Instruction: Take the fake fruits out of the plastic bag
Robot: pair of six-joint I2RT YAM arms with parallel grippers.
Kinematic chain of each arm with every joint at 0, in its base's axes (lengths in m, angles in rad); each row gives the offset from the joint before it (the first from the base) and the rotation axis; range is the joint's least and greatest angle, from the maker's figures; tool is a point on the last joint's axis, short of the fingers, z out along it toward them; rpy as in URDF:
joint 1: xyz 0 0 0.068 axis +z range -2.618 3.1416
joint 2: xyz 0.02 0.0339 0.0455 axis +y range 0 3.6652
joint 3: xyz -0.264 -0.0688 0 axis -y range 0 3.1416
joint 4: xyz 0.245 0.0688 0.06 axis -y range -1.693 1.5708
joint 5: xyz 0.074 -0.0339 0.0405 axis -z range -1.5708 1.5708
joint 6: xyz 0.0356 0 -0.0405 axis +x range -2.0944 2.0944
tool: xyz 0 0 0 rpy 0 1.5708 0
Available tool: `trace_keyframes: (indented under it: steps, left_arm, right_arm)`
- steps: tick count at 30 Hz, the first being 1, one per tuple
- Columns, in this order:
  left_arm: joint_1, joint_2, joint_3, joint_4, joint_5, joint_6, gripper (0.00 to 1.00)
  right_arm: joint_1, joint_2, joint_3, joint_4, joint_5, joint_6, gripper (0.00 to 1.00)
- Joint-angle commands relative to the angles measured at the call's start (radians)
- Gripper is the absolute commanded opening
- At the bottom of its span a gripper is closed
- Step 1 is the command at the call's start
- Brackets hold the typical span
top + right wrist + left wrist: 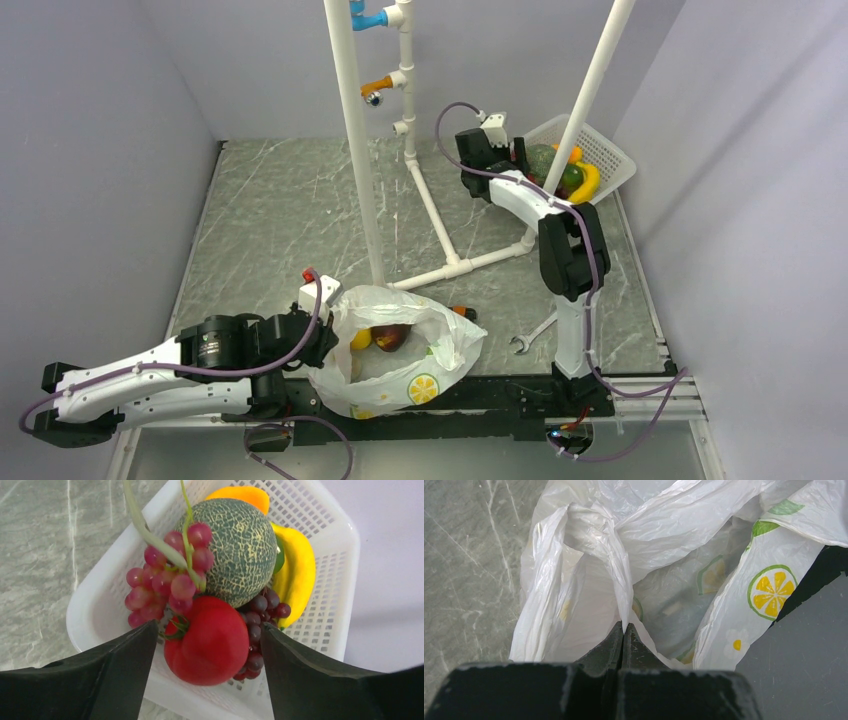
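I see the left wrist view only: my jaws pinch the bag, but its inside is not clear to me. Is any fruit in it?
Observer: Yes. The top view shows a dark red fruit and a yellow fruit inside the bag.
Operator: Where is the right gripper?
Observer: The right gripper hangs over the white basket at the far right corner of the table.
Operator: Does it hold something?
Observer: No. Its jaws stand open on either side of a bright red fruit that lies in the basket on the other fruits.
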State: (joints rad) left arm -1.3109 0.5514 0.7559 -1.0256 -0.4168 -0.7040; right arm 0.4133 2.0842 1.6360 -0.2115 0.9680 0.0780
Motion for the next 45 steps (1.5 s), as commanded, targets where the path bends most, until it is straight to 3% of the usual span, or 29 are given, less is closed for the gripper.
trace_keyframes:
  steps: [1,6,11,17,22,27,33,41,45]
  left_arm:
    - [-0.008,0.005,0.019,0.004,-0.013,-0.011,0.0]
    - [-0.007,0.012,0.02,0.004,-0.013,-0.011,0.0]
    - [-0.008,0.012,0.02,0.001,-0.015,-0.014,0.0]
    - [-0.01,0.003,0.019,0.001,-0.019,-0.017,0.0]
    - [-0.01,0.005,0.019,0.002,-0.018,-0.016,0.0]
    - [-0.011,0.02,0.02,-0.001,-0.019,-0.016,0.0]
    - [-0.011,0.025,0.021,-0.002,-0.019,-0.015,0.0]
    - [-0.011,0.022,0.021,-0.009,-0.031,-0.027,0.0]
    - [-0.011,0.024,0.022,-0.011,-0.031,-0.028,0.0]
  right_arm:
    - [0.002,-0.118,-0.003,-0.077,-0.016,0.079,0.79]
    - [0.054,-0.236,-0.051,-0.121,-0.031,0.1,0.8]
    - [0.184,-0.41,-0.177,-0.136,-0.051,0.144,0.81]
    - [0.341,-0.629,-0.379,-0.138,-0.195,0.191,0.8]
    - [0.399,-0.901,-0.547,-0.083,-0.579,0.081,0.82]
    - [0.453,-1.112,-0.647,-0.031,-0.932,0.021,0.99]
    - [0.546,-1.104,-0.619,-0.059,-1.253,-0.008,0.99]
    - [0.832,-1.004,-0.678,0.002,-1.103,-0.032,0.94]
    - [0.992,-0.848,-0.618,-0.076,-0.826,-0.131,0.84]
